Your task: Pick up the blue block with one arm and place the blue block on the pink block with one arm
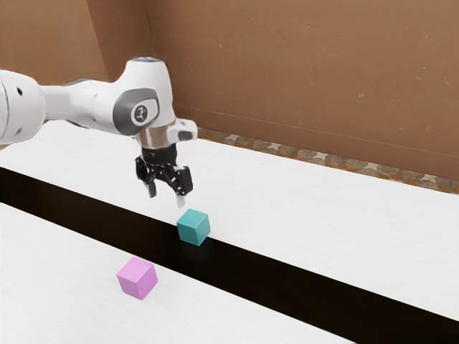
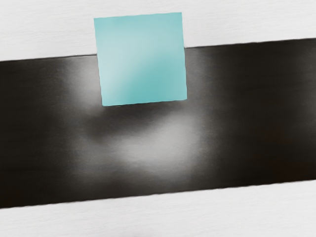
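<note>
Here fingers [image 1: 185, 182] hover (apart) above blue block [image 1: 193, 226].

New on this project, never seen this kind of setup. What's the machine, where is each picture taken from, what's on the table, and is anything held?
This is a simulator's render, not a photo. The white arm is a robot arm with a black two-finger pincer at its end. The exterior view comes from a camera beside the arm. The wrist view comes from a camera on the arm's hand, looking down. The white table is crossed by a black band, and two cubes lie on it. A blue block sits at the band's edge. A pink block sits apart from it, nearer the camera. The pincer hangs open just above the blue block and holds nothing. The wrist view shows that same blue block from above.
</note>
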